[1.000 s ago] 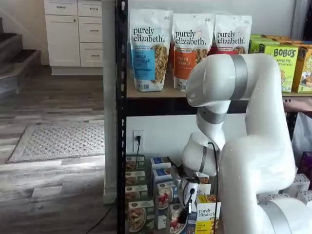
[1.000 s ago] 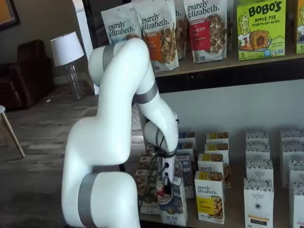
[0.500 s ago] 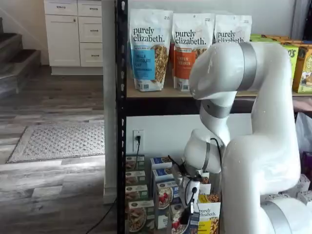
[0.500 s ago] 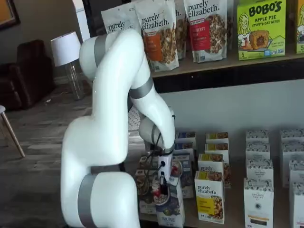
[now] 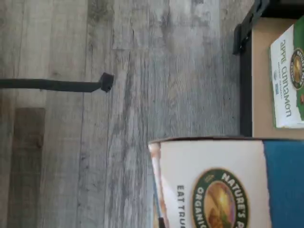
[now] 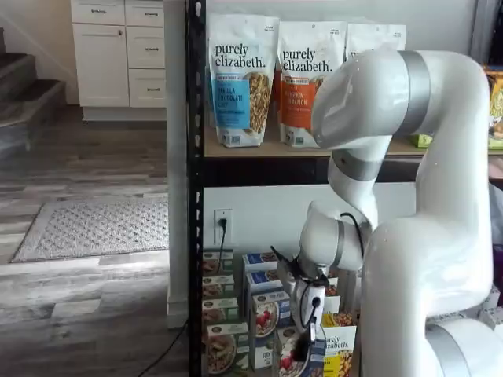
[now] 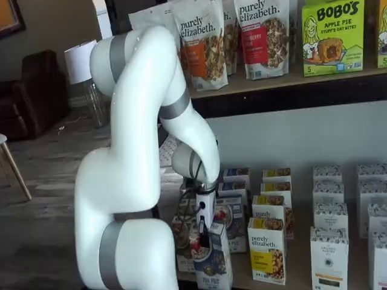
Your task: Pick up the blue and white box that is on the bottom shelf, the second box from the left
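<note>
Gripper (image 7: 202, 232) pinching the top of the blue box (image 7: 211, 260), which hangs tilted below it, forward of the bottom shelf (image 7: 290, 279).

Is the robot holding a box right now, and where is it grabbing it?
Yes. The gripper is shut on the blue and white box, holding it by its top edge.

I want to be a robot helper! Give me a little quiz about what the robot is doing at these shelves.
1. True or false: the pincer is shut on the blue and white box.
2. What stands on the board tier above? A) tall granola bags B) bottles C) toys
3. Fill in: in the wrist view, beyond the held box lies a grey wooden ____.
Key: 1 true; 2 A; 3 floor.
</note>
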Available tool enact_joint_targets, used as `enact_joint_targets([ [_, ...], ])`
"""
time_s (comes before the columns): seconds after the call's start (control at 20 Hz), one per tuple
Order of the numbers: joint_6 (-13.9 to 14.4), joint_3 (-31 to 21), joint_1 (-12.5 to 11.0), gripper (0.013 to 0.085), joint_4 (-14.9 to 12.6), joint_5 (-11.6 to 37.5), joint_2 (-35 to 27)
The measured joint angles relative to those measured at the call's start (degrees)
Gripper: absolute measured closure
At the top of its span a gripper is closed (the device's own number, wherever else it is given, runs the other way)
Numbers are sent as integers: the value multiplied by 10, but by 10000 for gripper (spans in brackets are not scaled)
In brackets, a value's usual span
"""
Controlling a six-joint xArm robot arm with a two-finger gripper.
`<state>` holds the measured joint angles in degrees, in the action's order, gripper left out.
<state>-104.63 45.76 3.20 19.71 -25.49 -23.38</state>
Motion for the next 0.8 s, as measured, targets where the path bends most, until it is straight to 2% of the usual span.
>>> enact_joint_targets([
  [0.25,-7,-22,0,530,11,-23,38],
  [0.55,18,-57,1,530,-12,-41,98],
  [0.8,34,-85,3,530,-21,-73,160],
])
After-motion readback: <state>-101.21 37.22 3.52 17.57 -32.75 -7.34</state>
